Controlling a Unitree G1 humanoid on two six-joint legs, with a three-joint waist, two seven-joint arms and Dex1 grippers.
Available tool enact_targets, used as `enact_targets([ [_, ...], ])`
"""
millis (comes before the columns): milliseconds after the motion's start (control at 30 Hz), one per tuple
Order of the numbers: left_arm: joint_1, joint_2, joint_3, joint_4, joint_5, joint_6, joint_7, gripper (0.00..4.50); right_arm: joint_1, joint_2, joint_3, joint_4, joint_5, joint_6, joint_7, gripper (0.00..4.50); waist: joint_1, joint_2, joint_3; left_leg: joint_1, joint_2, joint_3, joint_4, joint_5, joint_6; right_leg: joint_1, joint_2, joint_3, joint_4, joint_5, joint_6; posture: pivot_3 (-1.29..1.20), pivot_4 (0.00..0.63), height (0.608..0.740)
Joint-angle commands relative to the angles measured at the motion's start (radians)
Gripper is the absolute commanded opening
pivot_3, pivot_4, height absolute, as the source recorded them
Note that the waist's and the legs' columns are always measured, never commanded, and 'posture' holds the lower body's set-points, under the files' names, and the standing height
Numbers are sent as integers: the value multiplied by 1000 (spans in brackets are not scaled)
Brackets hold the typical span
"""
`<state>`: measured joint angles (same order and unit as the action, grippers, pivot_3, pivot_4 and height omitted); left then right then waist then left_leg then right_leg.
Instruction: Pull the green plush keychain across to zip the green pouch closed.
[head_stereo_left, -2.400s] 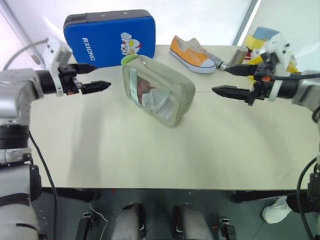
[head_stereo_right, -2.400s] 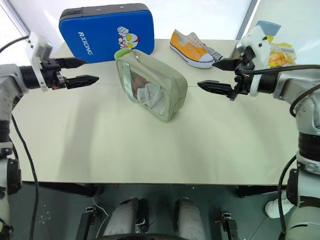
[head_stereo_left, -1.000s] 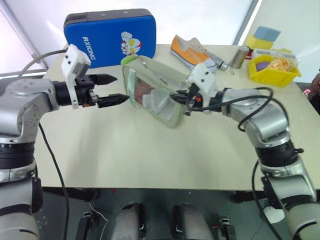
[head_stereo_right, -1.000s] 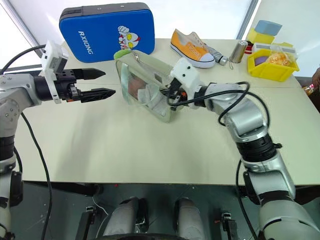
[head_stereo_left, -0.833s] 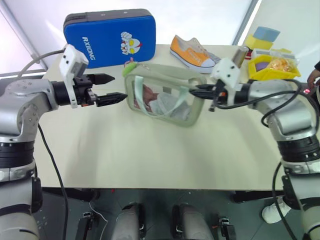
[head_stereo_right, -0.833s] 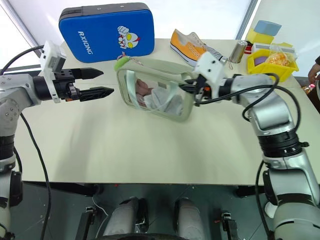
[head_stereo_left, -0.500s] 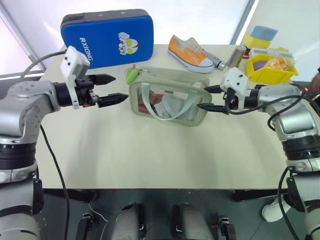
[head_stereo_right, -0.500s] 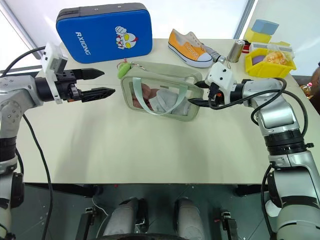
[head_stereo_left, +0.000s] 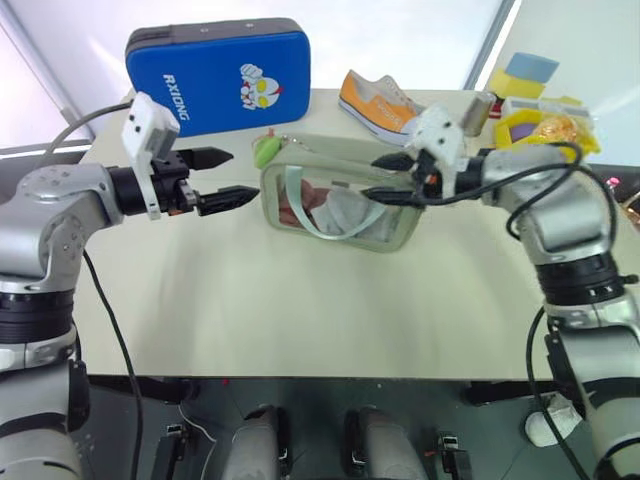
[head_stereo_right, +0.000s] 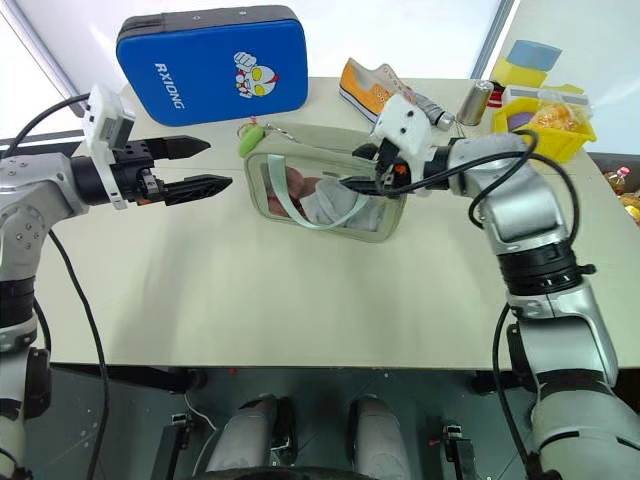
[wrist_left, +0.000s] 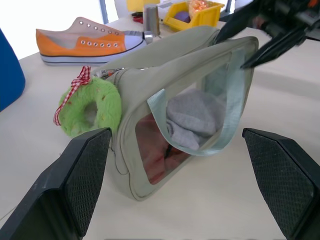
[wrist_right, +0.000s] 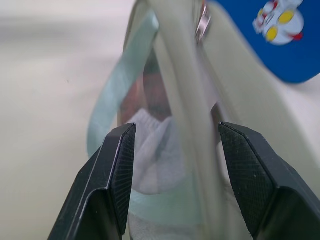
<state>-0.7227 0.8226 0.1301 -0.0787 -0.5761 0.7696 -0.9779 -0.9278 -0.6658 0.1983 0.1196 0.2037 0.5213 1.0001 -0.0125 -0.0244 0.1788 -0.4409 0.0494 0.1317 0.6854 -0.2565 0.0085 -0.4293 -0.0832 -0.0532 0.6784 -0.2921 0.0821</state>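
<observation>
— Left gripper (head_stereo_left: 222, 176): fingers wide apart, empty, level with the green plush keychain (head_stereo_left: 264, 152) just beside it. Best closed on the plush itself, not the thin pull.

— Green pouch (head_stereo_left: 340, 195): mid-table, upright, long axis running left to right, keychain end toward the left arm.

— Right gripper (head_stereo_left: 383, 178): fingers apart, straddling the pouch's right end. Worth clamping there first, then pulling the keychain straight along the zipper.

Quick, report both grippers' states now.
Left gripper: open, holding nothing.
Right gripper: open, fingers straddling the green pouch end.
</observation>
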Motion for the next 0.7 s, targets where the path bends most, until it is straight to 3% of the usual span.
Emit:
enact_targets([
  [33, -26, -1, 9, -18, -3, -17, 7, 4500, -56, 14, 2, 5, -36, -28, -13, 2705, -1, 0, 0, 0, 0, 0, 0, 0, 0, 0, 0, 0, 0, 0, 0, 0, 150, 740],
  [133, -21, -4, 13, -35, -10, -7, 17, 4500, -57, 24, 7, 12, -49, -44, 1, 2705, -2, 0, 0, 0, 0, 0, 0, 0, 0, 0, 0, 0, 1, 0, 0, 0, 150, 740],
  [333, -10, 8, 23, -46, -12, 2, 23, 4500, -60, 38, 3, 22, -52, -83, 19, 26, -7, 0, 0, 1, 0, 0, 0, 0, 0, 0, 0, 0, 1, 0, 0, 0, 150, 740],
  [700, -31, 48, 27, -3, 4, -15, 11, 4500, -155, 54, -2, 218, -88, -361, 133, 26, -6, 1, 0, 1, 0, 0, 0, 0, 0, -1, 0, 0, 2, 0, 0, 0, 150, 740],
])
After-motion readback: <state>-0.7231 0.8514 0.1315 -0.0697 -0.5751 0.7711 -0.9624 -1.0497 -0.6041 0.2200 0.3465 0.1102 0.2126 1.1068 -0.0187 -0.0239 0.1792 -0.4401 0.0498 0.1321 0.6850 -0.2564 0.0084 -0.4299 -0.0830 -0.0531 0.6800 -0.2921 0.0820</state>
